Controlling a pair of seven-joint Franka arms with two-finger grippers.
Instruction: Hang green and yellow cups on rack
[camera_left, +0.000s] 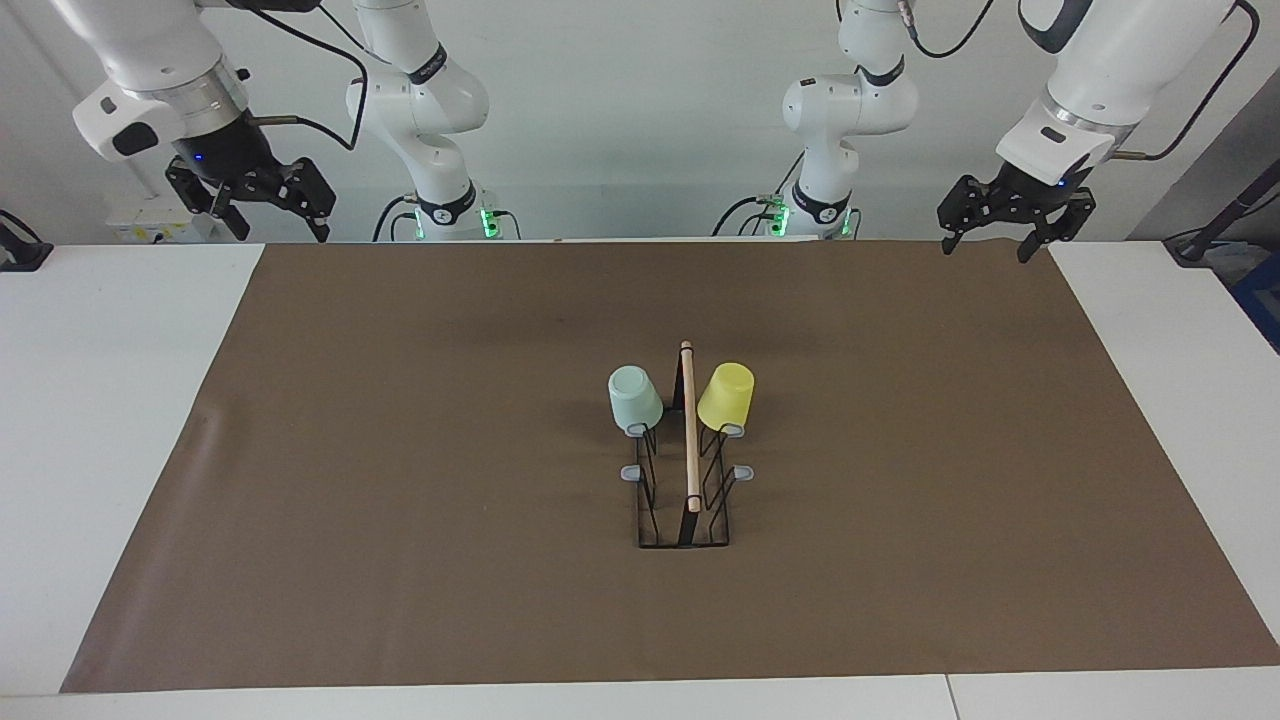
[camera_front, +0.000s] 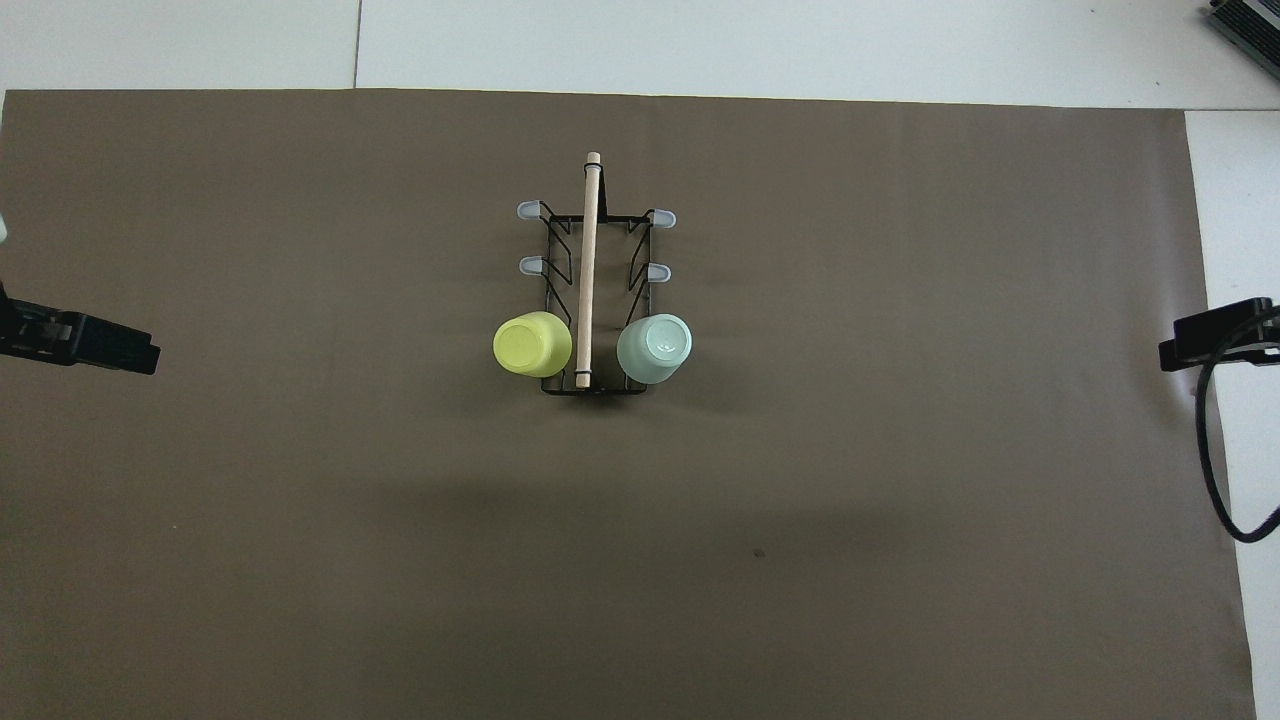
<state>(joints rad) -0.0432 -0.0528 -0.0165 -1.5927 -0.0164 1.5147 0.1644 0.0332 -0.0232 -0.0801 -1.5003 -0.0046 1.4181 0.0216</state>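
Note:
The black wire rack (camera_left: 686, 500) (camera_front: 592, 300) with its wooden rod stands mid-mat. The mint green cup (camera_left: 634, 399) (camera_front: 654, 348) hangs upside down on the prong nearest the robots on the right arm's side. The yellow cup (camera_left: 726, 396) (camera_front: 532, 344) hangs upside down on the matching prong on the left arm's side. My left gripper (camera_left: 985, 250) (camera_front: 110, 345) is open and empty, raised over the mat's edge at the left arm's end. My right gripper (camera_left: 282, 235) (camera_front: 1210, 335) is open and empty, raised over the mat's edge at the right arm's end.
A brown mat (camera_left: 420, 480) covers most of the white table (camera_left: 110, 400). The rack's other grey-tipped prongs (camera_left: 631, 472) carry nothing. A black cable (camera_front: 1205, 450) loops down by the right gripper.

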